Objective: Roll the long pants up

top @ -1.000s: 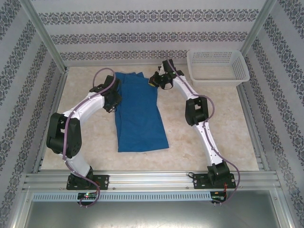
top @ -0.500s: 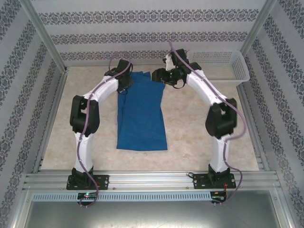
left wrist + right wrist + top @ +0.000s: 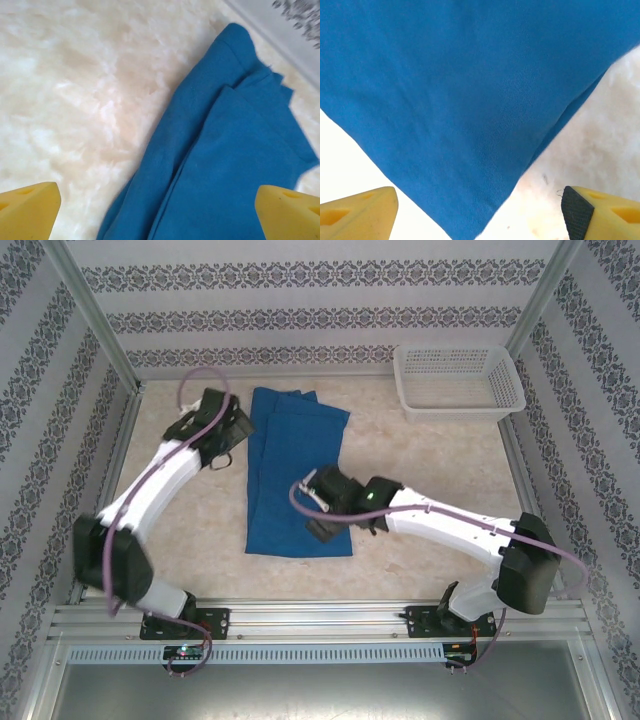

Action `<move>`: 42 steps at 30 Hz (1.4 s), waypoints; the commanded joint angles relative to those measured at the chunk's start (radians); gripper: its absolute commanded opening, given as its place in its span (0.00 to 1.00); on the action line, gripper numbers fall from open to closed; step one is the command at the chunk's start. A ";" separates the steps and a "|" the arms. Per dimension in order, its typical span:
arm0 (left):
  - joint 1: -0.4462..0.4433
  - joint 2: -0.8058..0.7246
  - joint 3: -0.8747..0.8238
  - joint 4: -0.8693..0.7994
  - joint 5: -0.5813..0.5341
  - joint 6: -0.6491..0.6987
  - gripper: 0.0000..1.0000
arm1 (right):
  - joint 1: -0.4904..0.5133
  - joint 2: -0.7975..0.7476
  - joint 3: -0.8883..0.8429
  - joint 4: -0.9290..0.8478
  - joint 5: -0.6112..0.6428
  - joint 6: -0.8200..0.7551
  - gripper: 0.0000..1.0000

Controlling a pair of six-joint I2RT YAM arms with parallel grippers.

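The long pants (image 3: 298, 475) are royal blue and lie flat on the table, folded lengthwise, running from the far middle toward the near edge. My left gripper (image 3: 238, 438) hovers at their far left edge. In the left wrist view it (image 3: 157, 215) is open, its yellow fingertips (image 3: 27, 210) wide apart above the pants' (image 3: 225, 150) layered edge, holding nothing. My right gripper (image 3: 313, 508) is over the near right part of the cloth. In the right wrist view it (image 3: 480, 215) is open above a near corner of the pants (image 3: 470, 100), with nothing between its fingers.
A white mesh basket (image 3: 458, 380) stands at the far right corner against the wall. Metal frame rails (image 3: 320, 618) border the marbled table, with patterned walls on three sides. Bare tabletop lies left and right of the pants.
Only the right arm left the far end of the pants. The left rose at the far left edge, the right swung down to the near right corner. Both grippers opened.
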 commanded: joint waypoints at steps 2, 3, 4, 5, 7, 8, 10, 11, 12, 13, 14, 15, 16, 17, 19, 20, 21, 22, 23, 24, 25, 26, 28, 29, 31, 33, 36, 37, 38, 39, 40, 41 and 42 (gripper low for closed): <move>-0.022 -0.242 -0.231 -0.049 0.005 -0.147 1.00 | 0.082 -0.024 -0.085 0.092 0.171 -0.043 0.91; -0.034 -0.313 -0.286 -0.056 0.010 -0.178 1.00 | 0.109 -0.014 -0.097 0.107 0.195 -0.058 0.94; -0.048 -0.378 -0.331 -0.073 0.019 -0.217 1.00 | 0.133 0.001 -0.100 0.115 0.212 -0.077 0.95; -0.064 -0.433 -0.363 -0.096 0.020 -0.254 1.00 | 0.151 0.019 -0.099 0.115 0.230 -0.091 0.96; -0.114 -0.556 -0.436 -0.153 0.019 -0.342 1.00 | 0.190 0.064 -0.092 0.115 0.276 -0.116 0.98; -0.136 -0.610 -0.467 -0.175 0.016 -0.382 1.00 | 0.207 0.079 -0.088 0.114 0.283 -0.128 0.98; -0.178 -0.713 -0.521 -0.208 0.014 -0.436 1.00 | 0.235 0.101 -0.074 0.116 0.297 -0.138 0.98; -0.195 -0.762 -0.542 -0.223 0.013 -0.453 1.00 | 0.246 0.109 -0.069 0.119 0.294 -0.142 0.98; -0.203 -0.801 -0.561 -0.238 0.016 -0.472 1.00 | 0.252 0.121 -0.063 0.124 0.294 -0.144 0.98; -0.205 -0.829 -0.572 -0.245 0.022 -0.483 1.00 | 0.254 0.133 -0.059 0.130 0.293 -0.145 0.98; -0.207 -0.853 -0.582 -0.243 0.025 -0.484 1.00 | 0.257 0.149 -0.057 0.141 0.292 -0.147 0.98; -0.207 -0.865 -0.585 -0.248 0.025 -0.484 1.00 | 0.259 0.168 -0.054 0.152 0.290 -0.147 0.97; -0.207 -0.866 -0.581 -0.256 0.025 -0.484 1.00 | 0.262 0.185 -0.047 0.159 0.289 -0.150 0.97; -0.207 -0.859 -0.574 -0.255 0.027 -0.474 1.00 | 0.267 0.200 -0.040 0.171 0.288 -0.155 0.97; -0.208 -0.831 -0.558 -0.265 0.038 -0.468 1.00 | 0.278 0.230 -0.019 0.185 0.284 -0.159 0.96; -0.208 -0.814 -0.550 -0.263 0.046 -0.462 1.00 | 0.283 0.246 -0.001 0.187 0.279 -0.161 0.96; -0.207 -0.798 -0.544 -0.264 0.049 -0.458 1.00 | 0.286 0.264 0.015 0.185 0.275 -0.163 0.96; -0.208 -0.787 -0.540 -0.264 0.052 -0.462 1.00 | 0.287 0.284 0.029 0.184 0.273 -0.161 0.95; -0.207 -0.781 -0.538 -0.260 0.054 -0.461 1.00 | 0.287 0.300 0.036 0.183 0.270 -0.160 0.95; -0.209 -0.777 -0.538 -0.252 0.056 -0.459 1.00 | 0.287 0.316 0.040 0.185 0.262 -0.160 0.94; -0.209 -0.777 -0.539 -0.248 0.055 -0.461 1.00 | 0.289 0.331 0.039 0.188 0.255 -0.157 0.94; -0.210 -0.775 -0.539 -0.245 0.056 -0.462 1.00 | 0.289 0.340 0.033 0.198 0.250 -0.151 0.92; -0.209 -0.769 -0.539 -0.234 0.053 -0.460 1.00 | 0.288 0.364 0.018 0.221 0.242 -0.153 0.87; -0.210 -0.764 -0.538 -0.231 0.054 -0.460 1.00 | 0.287 0.378 0.013 0.229 0.238 -0.162 0.84; -0.210 -0.748 -0.538 -0.215 0.062 -0.457 1.00 | 0.280 0.404 -0.001 0.254 0.222 -0.178 0.75; -0.209 -0.730 -0.536 -0.207 0.070 -0.459 1.00 | 0.268 0.415 -0.019 0.283 0.208 -0.187 0.67; -0.209 -0.715 -0.530 -0.198 0.073 -0.455 1.00 | 0.245 0.419 -0.028 0.304 0.172 -0.200 0.13; -0.210 -0.714 -0.527 -0.197 0.070 -0.454 1.00 | 0.241 0.419 -0.028 0.309 0.172 -0.208 0.00; -0.209 -0.713 -0.522 -0.196 0.070 -0.454 1.00 | 0.236 0.416 -0.024 0.304 0.166 -0.214 0.00; -0.209 -0.712 -0.520 -0.196 0.068 -0.454 1.00 | 0.235 0.410 -0.012 0.287 0.156 -0.221 0.00; -0.210 -0.712 -0.517 -0.194 0.067 -0.454 1.00 | 0.234 0.400 0.002 0.270 0.145 -0.226 0.00; -0.209 -0.710 -0.515 -0.193 0.067 -0.456 1.00 | 0.232 0.386 0.018 0.247 0.127 -0.227 0.00; -0.209 -0.708 -0.513 -0.193 0.067 -0.458 1.00 | 0.226 0.371 0.032 0.225 0.103 -0.226 0.00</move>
